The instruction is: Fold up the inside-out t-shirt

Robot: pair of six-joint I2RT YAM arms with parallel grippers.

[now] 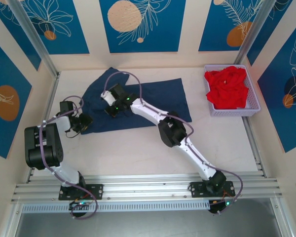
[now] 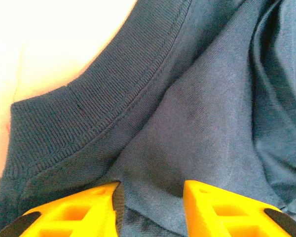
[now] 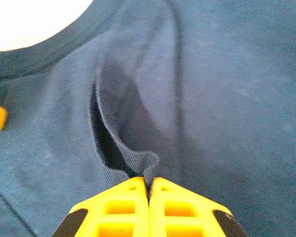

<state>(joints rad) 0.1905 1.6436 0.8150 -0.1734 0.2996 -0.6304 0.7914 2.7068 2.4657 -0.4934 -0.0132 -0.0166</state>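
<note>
With the navy t-shirt (image 1: 158, 96) spread on the worktop (image 1: 138, 148), the right hand (image 3: 149, 183) clenches a pinched fold and should lift slowly, while the left hand (image 2: 150, 191) straddles collar cloth, grip unclear.

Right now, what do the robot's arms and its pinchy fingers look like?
The left arm and right arm are white tubes with chunky black joints. A pale purple cable loops along each. Their fingers are bright yellow plastic with hollow windows and black side patches.
</note>
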